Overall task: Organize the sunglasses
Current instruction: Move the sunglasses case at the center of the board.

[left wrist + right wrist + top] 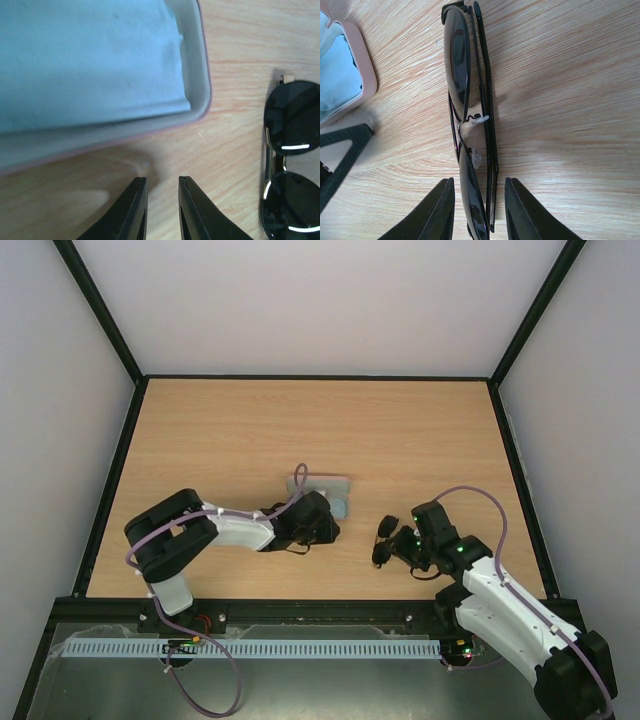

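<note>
So the sunglasses (456, 55) are folded up and sitting on the worktop (300, 420), right of the middle and closer to the near edge than the far one. The right gripper (479, 184) is down over one end of them. Its two fingers are apart, with one lens and the folded arms in between, and there's a sliver of wood showing on both sides, so it's not clamped on them as far as I can see.

The pink case (202, 85) is near the middle of the worktop, just left of the glasses, with the light blue cloth (90, 60) lying inside it. The left gripper (161, 179) sits right at the case's near side, with its fingers almost together. There's only a thin gap, with nothing in it.
</note>
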Motion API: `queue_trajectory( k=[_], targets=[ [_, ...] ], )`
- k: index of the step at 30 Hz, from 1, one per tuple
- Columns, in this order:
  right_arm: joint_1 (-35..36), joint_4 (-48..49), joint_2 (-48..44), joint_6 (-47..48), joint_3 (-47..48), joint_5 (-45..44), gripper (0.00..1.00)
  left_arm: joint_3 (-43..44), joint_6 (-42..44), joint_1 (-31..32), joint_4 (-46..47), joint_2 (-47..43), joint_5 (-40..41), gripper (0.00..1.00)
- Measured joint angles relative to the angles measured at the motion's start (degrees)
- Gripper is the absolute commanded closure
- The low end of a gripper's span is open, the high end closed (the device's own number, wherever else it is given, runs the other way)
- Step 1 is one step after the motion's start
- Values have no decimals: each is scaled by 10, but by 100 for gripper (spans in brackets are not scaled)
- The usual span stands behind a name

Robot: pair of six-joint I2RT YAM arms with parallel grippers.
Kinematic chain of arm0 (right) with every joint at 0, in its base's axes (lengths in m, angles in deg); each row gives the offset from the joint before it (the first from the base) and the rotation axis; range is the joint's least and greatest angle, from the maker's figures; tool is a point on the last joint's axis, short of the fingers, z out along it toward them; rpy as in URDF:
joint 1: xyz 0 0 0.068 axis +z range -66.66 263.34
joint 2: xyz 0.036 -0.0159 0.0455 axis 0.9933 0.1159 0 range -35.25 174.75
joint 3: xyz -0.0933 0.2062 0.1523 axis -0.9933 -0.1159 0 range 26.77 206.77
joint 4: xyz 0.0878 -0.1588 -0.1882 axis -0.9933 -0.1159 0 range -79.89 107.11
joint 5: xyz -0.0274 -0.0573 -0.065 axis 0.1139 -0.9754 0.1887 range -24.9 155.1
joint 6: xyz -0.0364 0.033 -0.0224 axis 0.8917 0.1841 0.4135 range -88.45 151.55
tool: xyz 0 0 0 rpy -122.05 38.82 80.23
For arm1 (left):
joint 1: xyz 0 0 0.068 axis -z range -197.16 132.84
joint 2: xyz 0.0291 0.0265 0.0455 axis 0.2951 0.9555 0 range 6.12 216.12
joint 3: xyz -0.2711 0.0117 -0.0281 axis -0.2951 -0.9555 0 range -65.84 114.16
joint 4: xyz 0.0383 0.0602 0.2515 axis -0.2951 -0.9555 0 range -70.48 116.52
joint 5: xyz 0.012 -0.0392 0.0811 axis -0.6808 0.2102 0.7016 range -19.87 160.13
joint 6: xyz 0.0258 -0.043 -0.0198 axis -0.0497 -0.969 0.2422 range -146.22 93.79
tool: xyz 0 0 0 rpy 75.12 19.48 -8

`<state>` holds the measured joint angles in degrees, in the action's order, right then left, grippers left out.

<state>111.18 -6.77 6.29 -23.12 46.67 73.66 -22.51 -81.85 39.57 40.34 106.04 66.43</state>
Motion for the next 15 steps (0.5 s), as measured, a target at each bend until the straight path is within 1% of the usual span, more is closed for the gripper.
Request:
queue_trajectory(
  k=[5, 15],
  targets=[
    [0, -1, 2, 0, 0, 0, 71, 4, 17, -26, -3, 2, -1, 80],
    [0, 2, 27, 0, 0, 0, 70, 20, 51, -57, 7, 21, 0, 80]
  ],
)
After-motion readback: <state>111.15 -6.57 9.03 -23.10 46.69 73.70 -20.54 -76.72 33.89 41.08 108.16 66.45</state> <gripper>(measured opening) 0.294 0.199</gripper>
